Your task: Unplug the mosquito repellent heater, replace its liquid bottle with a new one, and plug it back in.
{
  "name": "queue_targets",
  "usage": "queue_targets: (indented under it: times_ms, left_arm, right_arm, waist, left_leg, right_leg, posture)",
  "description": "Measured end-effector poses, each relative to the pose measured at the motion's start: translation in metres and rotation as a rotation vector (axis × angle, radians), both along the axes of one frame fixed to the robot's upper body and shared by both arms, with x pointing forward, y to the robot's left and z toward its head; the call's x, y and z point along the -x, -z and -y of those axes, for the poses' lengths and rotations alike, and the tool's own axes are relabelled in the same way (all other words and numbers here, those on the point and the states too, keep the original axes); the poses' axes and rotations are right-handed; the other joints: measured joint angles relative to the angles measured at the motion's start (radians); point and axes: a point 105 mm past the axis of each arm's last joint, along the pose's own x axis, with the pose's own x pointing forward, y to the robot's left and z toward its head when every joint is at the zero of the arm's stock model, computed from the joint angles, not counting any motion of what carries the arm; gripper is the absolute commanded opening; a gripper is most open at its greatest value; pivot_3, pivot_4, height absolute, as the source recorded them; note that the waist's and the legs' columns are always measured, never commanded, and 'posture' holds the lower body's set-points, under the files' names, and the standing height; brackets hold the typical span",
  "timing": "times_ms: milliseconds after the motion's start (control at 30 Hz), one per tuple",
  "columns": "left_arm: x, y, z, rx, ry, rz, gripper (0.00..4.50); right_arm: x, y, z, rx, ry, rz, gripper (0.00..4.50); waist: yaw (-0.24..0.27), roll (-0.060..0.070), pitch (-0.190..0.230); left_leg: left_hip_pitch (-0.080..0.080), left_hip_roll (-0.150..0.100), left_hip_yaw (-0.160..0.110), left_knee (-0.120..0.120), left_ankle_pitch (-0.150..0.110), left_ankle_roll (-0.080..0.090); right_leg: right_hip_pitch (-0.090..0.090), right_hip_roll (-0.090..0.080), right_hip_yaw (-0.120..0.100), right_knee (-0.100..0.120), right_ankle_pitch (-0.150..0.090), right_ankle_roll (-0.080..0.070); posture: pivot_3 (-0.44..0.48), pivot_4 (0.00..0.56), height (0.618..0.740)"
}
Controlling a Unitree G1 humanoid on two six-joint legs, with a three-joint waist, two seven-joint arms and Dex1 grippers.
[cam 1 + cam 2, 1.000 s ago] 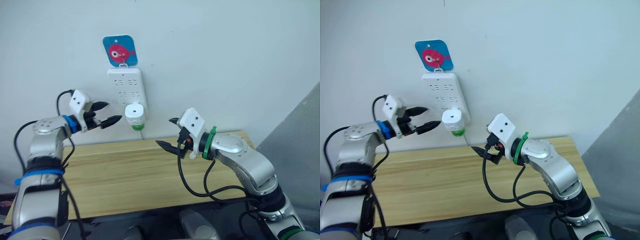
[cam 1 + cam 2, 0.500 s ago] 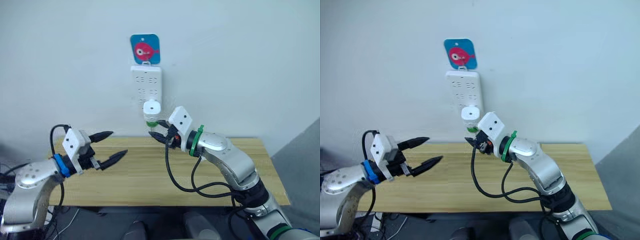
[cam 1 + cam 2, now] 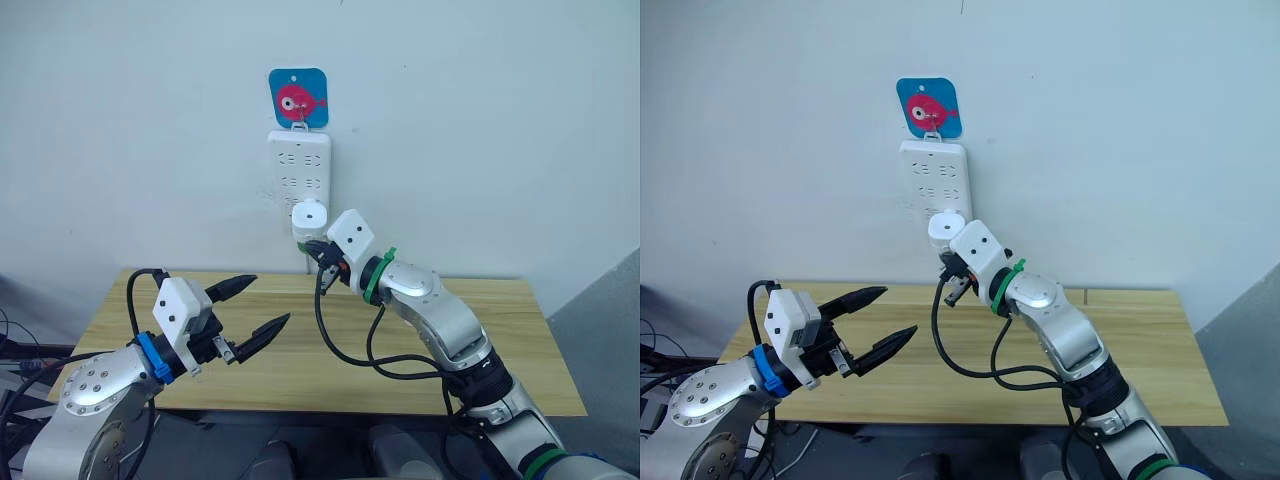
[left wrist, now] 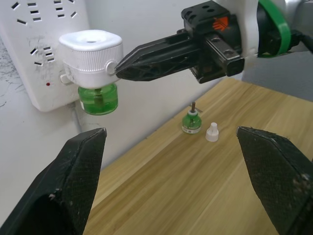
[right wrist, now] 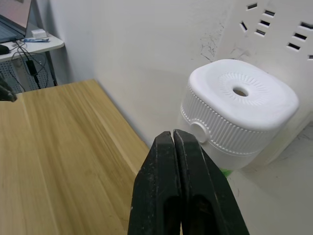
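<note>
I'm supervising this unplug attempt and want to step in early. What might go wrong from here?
1. The right tool is shut, its tip at the side of the mosquito repellent heater; it cannot grip it like this and may only shove it sideways.
2. The power strip hangs from a hook, so a pull might swing it.
3. The left tool is open and well clear, steadying nothing.

White heater (image 4: pixel 91 52), green bottle (image 4: pixel 99 98)

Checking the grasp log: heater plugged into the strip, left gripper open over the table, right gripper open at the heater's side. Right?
Not quite: the right gripper is shut, its two fingers pressed together with the tips at the side of the mosquito repellent heater; the right wrist view shows it. The rest holds: the heater sits in the power strip and the left gripper is open over the table.
</note>
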Motion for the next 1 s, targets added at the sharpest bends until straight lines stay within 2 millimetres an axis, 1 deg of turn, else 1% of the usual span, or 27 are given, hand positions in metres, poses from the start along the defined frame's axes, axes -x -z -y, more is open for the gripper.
queue_targets:
  times_ms: [133,267,667,1000]
  left_arm:
    - [0.0005,0.0011,0.002,0.001,0.011,-0.004,4.47]
    - [0.0013,0.0026,0.0041,0.003,0.022,-0.01,4.47]
    - [0.0027,0.0028,0.0045,0.0,0.038,-0.006,4.47]
    - [0.0015,0.0052,0.0055,-0.003,0.041,-0.012,4.47]
  right_arm:
    - [-0.0038,-0.0038,-0.0007,-0.008,0.015,0.008,0.05]
    - [-0.0067,-0.0032,0.0002,-0.002,0.034,0.008,0.05]
    - [-0.0074,-0.0002,0.0009,0.027,0.041,0.012,0.05]
    - [-0.0084,-0.0003,-0.0036,0.013,0.066,0.006,0.05]
  waist:
    - [0.0,0.0,0.0]
    - [-0.001,0.0,0.0]
    - [-0.001,0.0,0.0]
    - [-0.001,0.0,0.0]
  left_leg:
    - [0.0,0.0,0.0,0.0,0.0,0.0]
    - [0.0,0.0,0.0,0.0,0.0,0.0]
    - [0.0,0.0,0.0,0.0,0.0,0.0]
    - [0.0,0.0,0.0,0.0,0.0,0.0]
  right_leg:
    - [0.0,0.0,0.0,0.0,0.0,0.0]
    - [0.0,0.0,0.0,0.0,0.0,0.0]
    - [0.0,0.001,0.0,0.0,0.0,0.0]
    - [0.0,0.001,0.0,0.0,0.0,0.0]
  posture:
    - [-0.097,0.076,0.733]
    - [-0.101,0.076,0.733]
    - [-0.104,0.076,0.733]
    - [-0.103,0.078,0.733]
